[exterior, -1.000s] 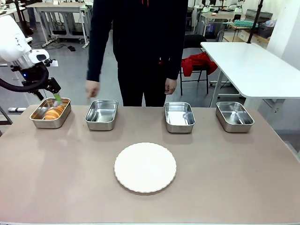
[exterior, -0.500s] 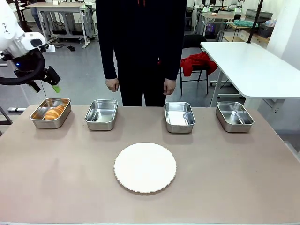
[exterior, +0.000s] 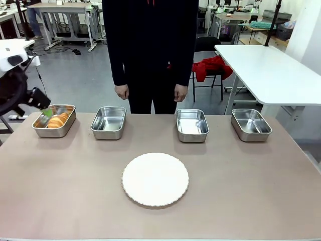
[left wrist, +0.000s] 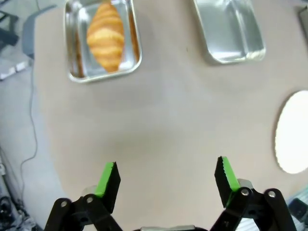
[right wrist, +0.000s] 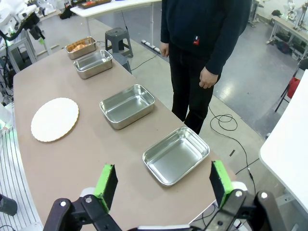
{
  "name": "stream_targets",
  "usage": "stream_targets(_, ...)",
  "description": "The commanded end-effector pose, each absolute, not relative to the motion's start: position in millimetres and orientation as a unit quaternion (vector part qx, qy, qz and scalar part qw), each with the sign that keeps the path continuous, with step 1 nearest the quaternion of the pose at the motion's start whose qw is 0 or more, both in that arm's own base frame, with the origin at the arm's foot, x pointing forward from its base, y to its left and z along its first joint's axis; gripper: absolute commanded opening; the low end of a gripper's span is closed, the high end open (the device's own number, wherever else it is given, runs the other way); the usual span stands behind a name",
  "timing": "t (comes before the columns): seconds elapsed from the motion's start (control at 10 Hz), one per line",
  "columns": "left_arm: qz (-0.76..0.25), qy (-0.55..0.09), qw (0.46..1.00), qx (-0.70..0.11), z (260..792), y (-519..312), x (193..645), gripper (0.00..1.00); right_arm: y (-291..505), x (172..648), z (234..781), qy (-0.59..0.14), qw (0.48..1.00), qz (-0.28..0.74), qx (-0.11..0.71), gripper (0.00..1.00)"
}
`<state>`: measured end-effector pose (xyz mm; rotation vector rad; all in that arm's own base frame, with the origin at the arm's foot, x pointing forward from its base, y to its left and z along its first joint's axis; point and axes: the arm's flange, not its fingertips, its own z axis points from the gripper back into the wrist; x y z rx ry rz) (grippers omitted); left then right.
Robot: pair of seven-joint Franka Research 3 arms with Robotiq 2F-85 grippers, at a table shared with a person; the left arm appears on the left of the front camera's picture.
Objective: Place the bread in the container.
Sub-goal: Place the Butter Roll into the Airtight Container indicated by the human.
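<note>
Across the brown surface [exterior: 75, 191], the bread [exterior: 57, 121] lies in the container [exterior: 65, 127] at the far left corner — both robots' jaws spread wide (holding nothing).

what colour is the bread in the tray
Golden-brown with paler ridges; the bread shows best in the left wrist view.

Grey floor [exterior: 80, 75], white side table [exterior: 271, 70], black chair [exterior: 208, 47]

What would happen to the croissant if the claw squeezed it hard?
The croissant would probably squash and shed crumbs: its ridged crust looks flaky. It likely weighs little for its size, since it looks puffy. Lying flat in the steel tray, with tapered ends, it seems unlikely to roll far if nudged.
</note>
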<state>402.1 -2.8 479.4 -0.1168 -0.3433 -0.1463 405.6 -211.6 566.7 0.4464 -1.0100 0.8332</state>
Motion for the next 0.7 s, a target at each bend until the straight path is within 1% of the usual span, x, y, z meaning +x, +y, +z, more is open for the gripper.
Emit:
stream_targets(0.0, -0.061, -0.145, 0.987, -0.033, 472.5, 6.5, 383.4, 0.99, -211.0, 405.1, 568.8, -0.467, 0.768, 0.388, 0.206, 1.00)
stream_targets(0.1, -0.072, -0.146, 0.986, -0.045, 468.6, 8.4, 376.1, 0.99, -211.0, 405.1, 568.8, -0.467, 0.768, 0.388, 0.206, 1.00)
stream_targets(0.2, -0.075, -0.125, 0.988, -0.051, 465.0, 14.7, 377.7, 0.99, -211.0, 405.1, 568.8, -0.467, 0.768, 0.388, 0.206, 1.00)
stream_targets(0.3, -0.072, -0.153, 0.985, -0.047, 468.2, 6.0, 379.3, 0.99, -211.0, 405.1, 568.8, -0.467, 0.768, 0.388, 0.206, 1.00)
stream_targets(0.6, -0.072, -0.153, 0.985, -0.047, 468.2, 6.0, 379.3, 0.99, -211.0, 405.1, 568.8, -0.467, 0.768, 0.388, 0.206, 1.00)
